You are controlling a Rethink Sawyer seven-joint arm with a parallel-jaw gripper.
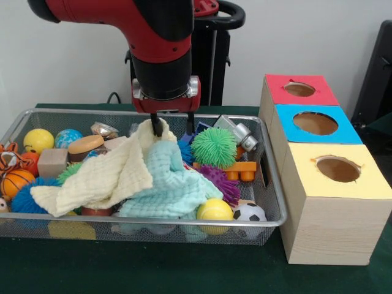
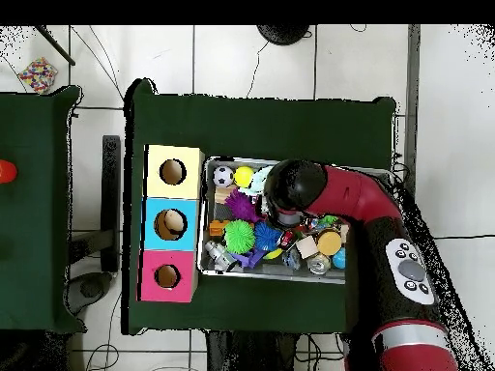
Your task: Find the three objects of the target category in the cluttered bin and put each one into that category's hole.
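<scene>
A wire-mesh bin (image 1: 274, 202) holds a heap of toys and cloths. A pale yellow cloth (image 1: 104, 177) and a mint cloth (image 1: 168, 180) lie draped over the middle. My gripper (image 1: 174, 125) hangs over the bin's back, open, its fingers (image 1: 158, 125) apart. One finger touches the raised top corner of the yellow cloth, and nothing is held between them. Beside the bin stand three wooden boxes with round holes: red lid (image 1: 278, 92), blue lid (image 1: 288, 125), yellow lid (image 1: 306, 177). In the overhead view the arm (image 2: 290, 188) covers the gripper above the bin (image 2: 205, 217).
Around the cloths lie a green spiky ball (image 1: 214, 147), a purple spiky ball (image 1: 220, 182), a yellow ball (image 1: 214, 209), a soccer ball (image 1: 249, 213), a basketball (image 1: 15, 180), a blue spiky ball (image 1: 30, 196), a wooden block (image 1: 52, 162) and an orange toy (image 1: 240, 168).
</scene>
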